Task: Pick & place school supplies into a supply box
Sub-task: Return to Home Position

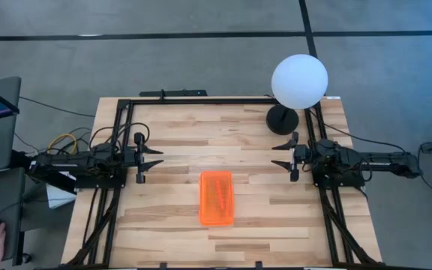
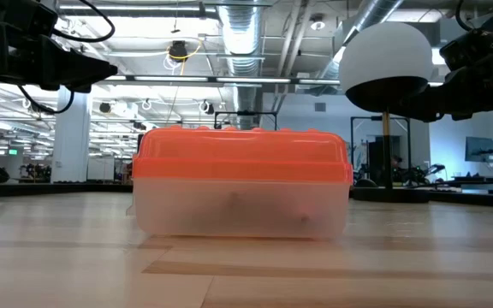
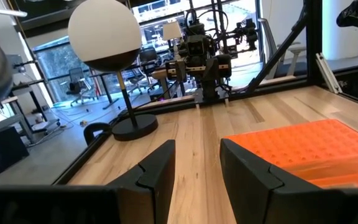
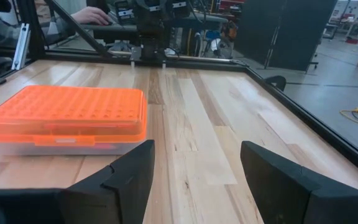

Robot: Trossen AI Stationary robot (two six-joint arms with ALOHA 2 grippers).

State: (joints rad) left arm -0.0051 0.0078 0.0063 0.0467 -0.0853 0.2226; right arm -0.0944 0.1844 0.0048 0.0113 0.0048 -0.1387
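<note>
Supply box [image 1: 217, 198] sits in the middle of the table [image 1: 163, 225], orange lid down and flush in the low and wrist views; no loose school supplies visible on the wood, so packing looks done; contents are only a faint blur through the plastic. Left gripper [image 1: 156, 159] hangs at the left side, fingers spread, holding nothing; right gripper [image 1: 277, 154] mirrors it at the right side near the globe lamp [image 1: 298, 81], also spread and empty. Judgement: only homing left, and that looks near complete.
</note>
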